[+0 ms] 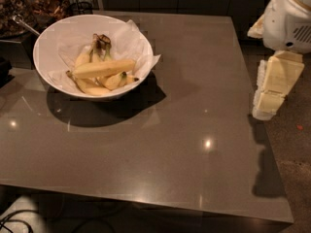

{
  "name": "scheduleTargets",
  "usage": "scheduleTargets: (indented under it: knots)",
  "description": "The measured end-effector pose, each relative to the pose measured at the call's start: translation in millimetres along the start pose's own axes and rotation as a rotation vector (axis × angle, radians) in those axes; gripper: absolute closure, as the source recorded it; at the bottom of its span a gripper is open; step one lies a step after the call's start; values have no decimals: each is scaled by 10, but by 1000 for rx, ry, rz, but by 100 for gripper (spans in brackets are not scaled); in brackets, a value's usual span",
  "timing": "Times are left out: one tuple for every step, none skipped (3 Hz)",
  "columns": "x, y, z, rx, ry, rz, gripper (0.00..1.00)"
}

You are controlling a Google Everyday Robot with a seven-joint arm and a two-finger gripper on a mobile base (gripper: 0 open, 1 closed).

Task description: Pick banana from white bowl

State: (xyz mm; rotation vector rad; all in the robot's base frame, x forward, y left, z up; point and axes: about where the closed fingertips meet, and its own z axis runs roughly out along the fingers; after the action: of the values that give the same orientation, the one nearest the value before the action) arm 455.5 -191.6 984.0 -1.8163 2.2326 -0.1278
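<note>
Gripper: far right of the white bowl; jaws fully open.
Risk: the banana lies atop the bunch, so a grasp may snag the bunch or the paper.

We see the white bowl at ten o'clock on the grey-brown table, lined with crumpled white paper. The banana lies nearly straight across the bowl's middle, resting on top of curved bananas whose dark stems point toward twelve o'clock. At three o'clock, past the table's edge and well apart from the bowl, the gripper hangs below the white arm. At eleven o'clock a dark container holds a metal spoon.
</note>
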Motion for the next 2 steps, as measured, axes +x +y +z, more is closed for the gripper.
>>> scheduleTargets:
  knots:
    - [-307,-128,71,-42,28,-56,0]
    - [-658,-250,215,-68,27,-107,0]
